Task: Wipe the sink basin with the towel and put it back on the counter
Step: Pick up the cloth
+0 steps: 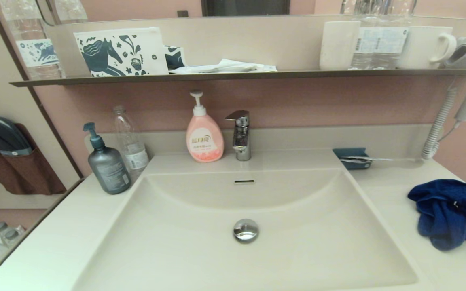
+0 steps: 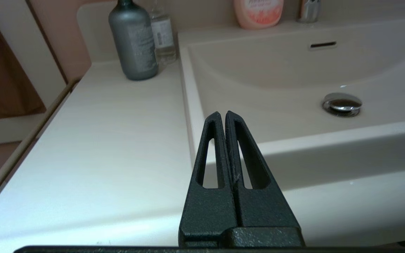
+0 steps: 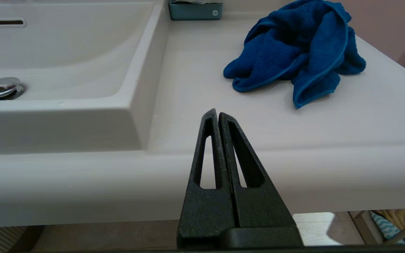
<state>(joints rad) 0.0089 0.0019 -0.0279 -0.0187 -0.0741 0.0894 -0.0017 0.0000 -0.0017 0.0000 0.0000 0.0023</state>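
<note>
The cream-white sink basin [image 1: 200, 242] fills the middle of the head view, with its chrome drain plug [image 1: 246, 230] and overflow slot [image 1: 244, 182]. The dark blue towel [image 1: 451, 216] lies crumpled on the counter [image 1: 395, 194] to the right of the basin, and shows in the right wrist view as a bunched heap [image 3: 294, 52]. My right gripper [image 3: 218, 113] is shut and empty, low in front of the counter's front edge, short of the towel. My left gripper [image 2: 222, 114] is shut and empty, near the basin's front left corner. Neither arm shows in the head view.
A grey pump bottle [image 1: 105, 163] and a clear bottle [image 1: 131, 143] stand at the back left. A pink soap dispenser [image 1: 204, 133] and the chrome tap [image 1: 240, 135] stand behind the basin. A teal tray [image 1: 352, 157] sits at the back right. A dark shelf [image 1: 233, 74] hangs above.
</note>
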